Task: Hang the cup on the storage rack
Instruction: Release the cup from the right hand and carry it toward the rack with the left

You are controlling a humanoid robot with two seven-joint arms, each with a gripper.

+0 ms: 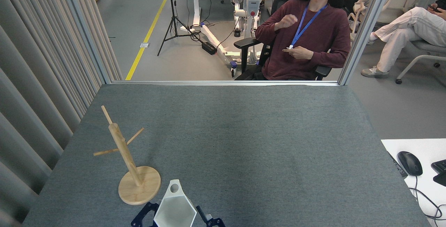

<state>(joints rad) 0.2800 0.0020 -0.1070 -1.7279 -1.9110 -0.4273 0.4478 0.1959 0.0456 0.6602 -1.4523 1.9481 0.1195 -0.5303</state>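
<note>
One gripper (176, 220), side unclear to you since it's sitting at the bottom edge w/ dark fingers (144, 213) clamping the white cup (175, 211), tab up, just right of the rack (127, 164) base.

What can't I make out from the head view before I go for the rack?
- Gripper: its body and arm are cut off by the bottom edge.
- Cup: lower body is cut off by the same edge.
- Storage rack: any peg behind the pole is hidden by it.
</note>
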